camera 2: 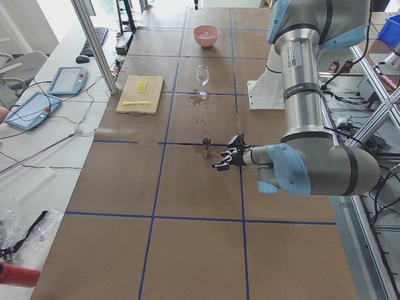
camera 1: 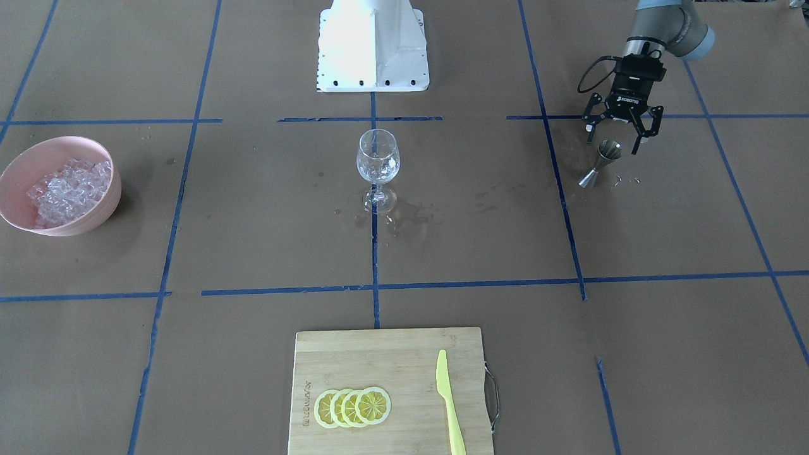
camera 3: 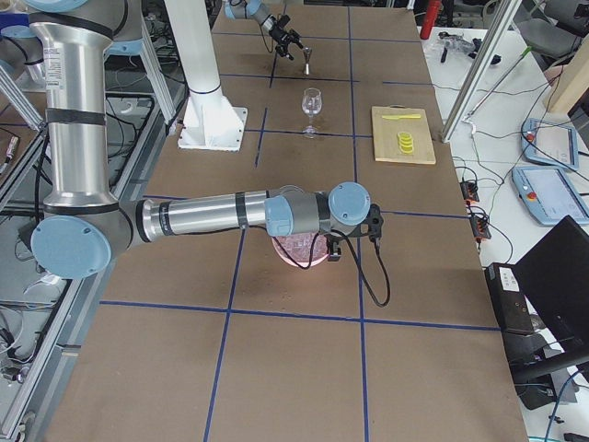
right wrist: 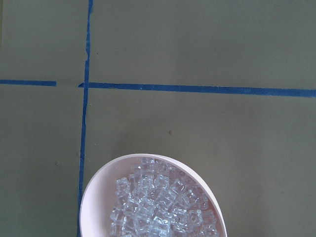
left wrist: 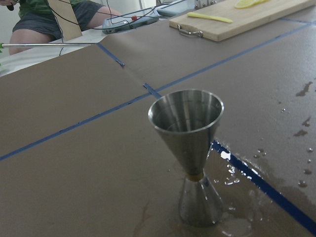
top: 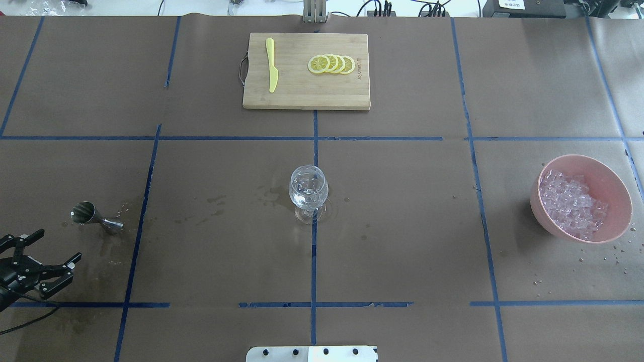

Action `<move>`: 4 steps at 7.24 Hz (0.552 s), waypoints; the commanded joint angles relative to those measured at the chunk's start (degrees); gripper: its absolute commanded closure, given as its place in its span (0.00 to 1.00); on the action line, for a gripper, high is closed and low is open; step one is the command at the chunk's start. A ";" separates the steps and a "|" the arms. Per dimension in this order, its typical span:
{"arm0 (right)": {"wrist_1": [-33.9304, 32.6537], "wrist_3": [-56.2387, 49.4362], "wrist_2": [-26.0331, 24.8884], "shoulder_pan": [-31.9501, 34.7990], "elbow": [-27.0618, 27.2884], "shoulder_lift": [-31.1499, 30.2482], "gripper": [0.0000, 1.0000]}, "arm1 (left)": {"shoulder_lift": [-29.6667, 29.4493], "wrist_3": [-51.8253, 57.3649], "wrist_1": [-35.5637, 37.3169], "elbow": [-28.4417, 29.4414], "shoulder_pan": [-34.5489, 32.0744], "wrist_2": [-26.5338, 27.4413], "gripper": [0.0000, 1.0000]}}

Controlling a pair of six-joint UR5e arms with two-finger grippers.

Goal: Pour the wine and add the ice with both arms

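A steel jigger (camera 1: 599, 165) stands upright on the table, close up in the left wrist view (left wrist: 190, 148); no dark wine shows in it. My left gripper (top: 59, 245) is open and empty, a little on the robot's side of the jigger (top: 93, 216), apart from it. An upright wine glass (camera 1: 378, 159) stands mid-table with clear droplets inside. The ice (camera 1: 66, 189) heaps in a pink bowl (top: 616, 186). My right gripper (camera 3: 332, 250) hangs over that bowl; I cannot tell if it is open. The right wrist view shows the ice (right wrist: 158, 205) from above.
A wooden cutting board (camera 1: 379, 354) holds lemon slices (camera 1: 352, 406) and a yellow knife (camera 1: 450, 404) on the operators' side. The white arm stand (camera 1: 373, 47) is behind the glass. Wet stains (camera 1: 411, 218) lie around the glass and jigger.
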 commanded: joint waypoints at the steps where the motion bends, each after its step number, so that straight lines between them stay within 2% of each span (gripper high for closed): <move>1: 0.03 6.43 -1.05 -2.09 2.75 -0.73 0.00 | 5.36 6.23 -7.58 2.71 -3.42 -7.85 0.01; 3: 0.12 20.48 -10.25 -11.03 7.32 -1.70 0.00 | 4.85 13.30 -7.95 3.96 -17.25 -24.93 0.01; 4: 2.90 21.15 -10.47 -12.29 7.69 -4.31 0.00 | 3.80 15.10 -7.60 3.96 -25.51 -35.11 0.01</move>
